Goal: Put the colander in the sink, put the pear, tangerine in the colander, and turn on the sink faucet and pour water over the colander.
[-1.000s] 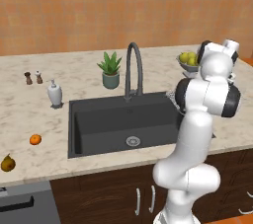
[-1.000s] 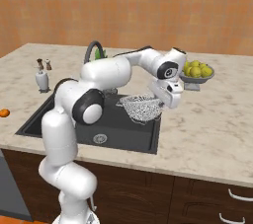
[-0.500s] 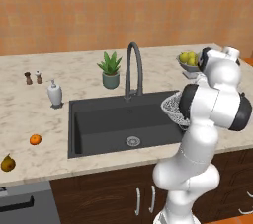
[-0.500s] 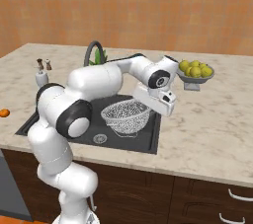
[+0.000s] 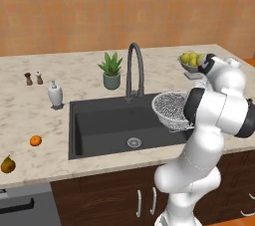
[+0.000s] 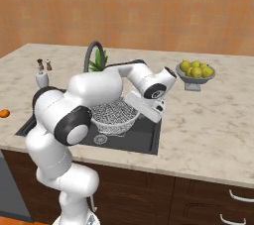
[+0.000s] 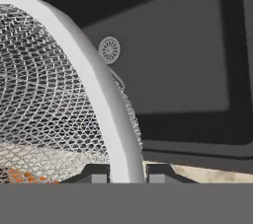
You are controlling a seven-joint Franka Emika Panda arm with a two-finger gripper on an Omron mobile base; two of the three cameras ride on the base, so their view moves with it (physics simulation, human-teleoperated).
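Note:
The colander (image 5: 171, 110), a white-grey wire mesh bowl, hangs tilted above the right part of the dark sink (image 5: 104, 128). My gripper (image 6: 133, 104) is shut on its thin rim (image 7: 99, 85), which passes between my fingertips (image 7: 94, 175) in the hand view. Below it lies the round silver drain (image 7: 109, 49). The tall dark sink faucet (image 5: 134, 69) stands behind the basin. On the counter to the sink's left are the orange tangerine (image 5: 35, 141) and, nearer the front edge, the yellow-brown pear (image 5: 7, 164). The tangerine (image 6: 4, 114) also sits at the left edge of the right base view.
A grey footed bowl of yellow-green fruit (image 6: 196, 72) stands on the counter right of the sink. A potted plant (image 5: 111, 70) is behind the basin by the faucet. A white soap dispenser (image 5: 55, 94) and two small shakers (image 5: 33, 78) sit at the back left.
My arm has swung left with the colander, carrying it further in from the sink's right edge, above the right part of the basin. The fruits have not moved.

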